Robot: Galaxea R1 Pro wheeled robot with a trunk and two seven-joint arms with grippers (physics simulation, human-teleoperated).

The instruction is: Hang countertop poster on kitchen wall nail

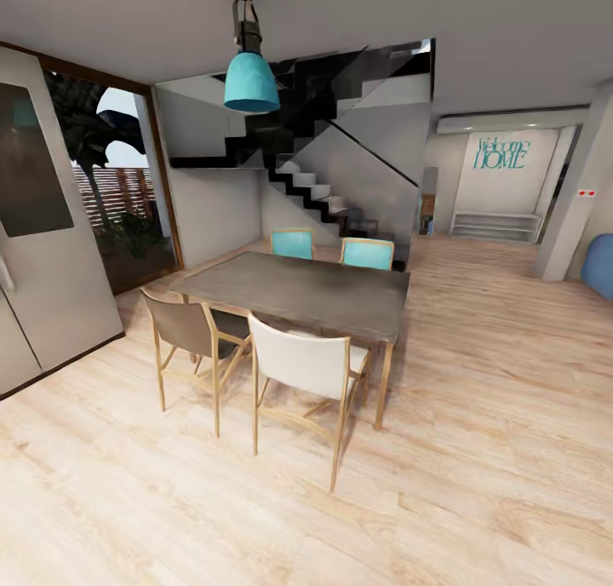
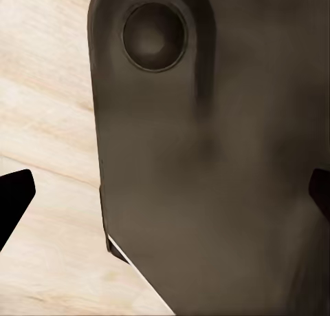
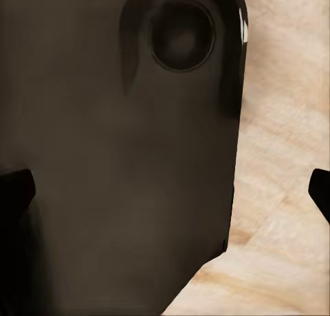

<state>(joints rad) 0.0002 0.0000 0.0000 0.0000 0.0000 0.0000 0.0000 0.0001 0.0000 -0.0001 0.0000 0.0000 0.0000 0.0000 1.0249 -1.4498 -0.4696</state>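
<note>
Head view looks across a dining area with a pale wood plank floor (image 1: 477, 450). At the centre stands a grey dining table (image 1: 306, 292) on wooden legs. Four chairs surround it: a brown chair (image 1: 183, 330) and a white chair (image 1: 302, 364) on the near side, and two turquoise chairs (image 1: 294, 244) (image 1: 368, 252) on the far side, their seats hidden behind the tabletop. A turquoise pendant lamp (image 1: 251, 82) hangs above, its cord cut off by the picture's upper edge. Behind the table a dark staircase (image 1: 315, 143) climbs; its upper part is murky and hard to read. A tall grey cabinet (image 1: 51, 254) is cut off at the left edge, beside a large window (image 1: 119, 177) showing plants and a fence. Far back on a wall, turquoise lettering reads "Welcome HOME" (image 1: 501, 153). A blue rounded object (image 1: 600, 267) is cropped at the right edge. Left wrist view shows a dark robot body panel (image 2: 213, 164) with a round recess close to the lens, plank floor beside it, and the left gripper (image 2: 165, 195) with black fingertips (image 2: 14, 199) at opposite edges, spread wide, grasping nothing. Right wrist view is similar: the right gripper (image 3: 165, 188), tips (image 3: 320, 188) far apart, is released.
</note>
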